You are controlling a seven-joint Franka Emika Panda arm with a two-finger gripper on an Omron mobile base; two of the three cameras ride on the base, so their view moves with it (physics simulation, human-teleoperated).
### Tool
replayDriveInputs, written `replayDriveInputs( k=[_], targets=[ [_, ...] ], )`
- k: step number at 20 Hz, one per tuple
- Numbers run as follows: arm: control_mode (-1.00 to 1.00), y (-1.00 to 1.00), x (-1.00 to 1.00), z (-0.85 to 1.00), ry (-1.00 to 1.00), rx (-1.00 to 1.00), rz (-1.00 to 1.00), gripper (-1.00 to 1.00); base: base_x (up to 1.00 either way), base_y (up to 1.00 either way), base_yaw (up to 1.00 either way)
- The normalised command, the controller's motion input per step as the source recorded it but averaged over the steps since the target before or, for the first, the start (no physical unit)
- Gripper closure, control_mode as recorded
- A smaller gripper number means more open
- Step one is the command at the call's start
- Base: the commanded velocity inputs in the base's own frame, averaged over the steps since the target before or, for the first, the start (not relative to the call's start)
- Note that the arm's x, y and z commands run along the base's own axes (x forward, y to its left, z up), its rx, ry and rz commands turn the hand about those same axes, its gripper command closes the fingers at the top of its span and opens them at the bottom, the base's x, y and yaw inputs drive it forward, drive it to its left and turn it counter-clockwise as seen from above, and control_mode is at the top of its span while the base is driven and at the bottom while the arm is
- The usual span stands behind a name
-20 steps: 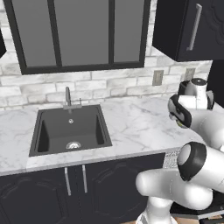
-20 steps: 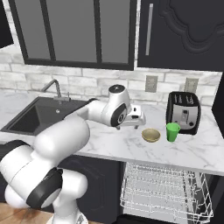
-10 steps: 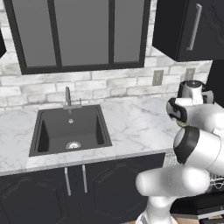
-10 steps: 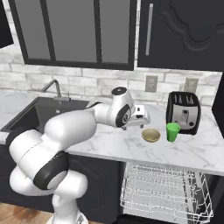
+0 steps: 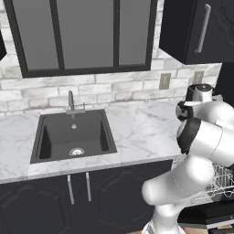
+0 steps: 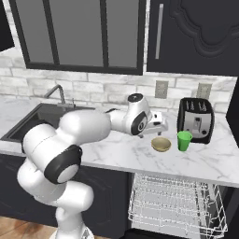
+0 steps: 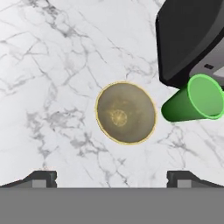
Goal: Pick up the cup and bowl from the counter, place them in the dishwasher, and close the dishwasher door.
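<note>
At the left, the black sink (image 5: 73,137) is set into the white marble bench (image 6: 140,156), with a faucet (image 5: 71,100) at its far edge. Below it are black cabinet doors (image 5: 55,201) with silver bar handles.

Right of the sink, the arm reaches out over the bench, and the gripper (image 6: 161,126) hangs above the bowl (image 6: 161,144), clear of it. In the hand view the two finger tips (image 7: 41,178) stand wide apart at the bottom edge with nothing between them, so the jaws are open and empty.

The bowl is shallow and tan, with a yellowish rim, and sits upright on the bench near its front edge. In the hand view the bowl (image 7: 126,113) lies beyond the tips, a little right of the midline between them.

Just right of it stands the green cup (image 6: 184,140), upright, mouth up, close to the bowl but apart from it. The cup (image 7: 194,103) stands directly in front of the black toaster (image 6: 196,120), which sits at the far side near the wall.

Below the bowl and cup, the dishwasher (image 6: 175,200) is open, its white wire rack (image 6: 172,198) pulled out under the bench edge. The rack holds nothing that can be made out.
</note>
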Motion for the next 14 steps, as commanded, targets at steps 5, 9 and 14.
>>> replayDriveInputs(
  k=[5,9,14],
  targets=[
    [-1.00,-0.33,0.21,-0.04,0.00,-0.03,0.00,-1.00,0.00,0.00,0.00],
    [-1.00,-0.33,0.24,-0.09,0.00,-0.02,0.00,-1.00,0.00,0.00,0.00],
    [-1.00,-0.31,0.22,-0.17,0.00,-0.03,0.00,-1.00,0.00,0.00,0.00]
  ],
)
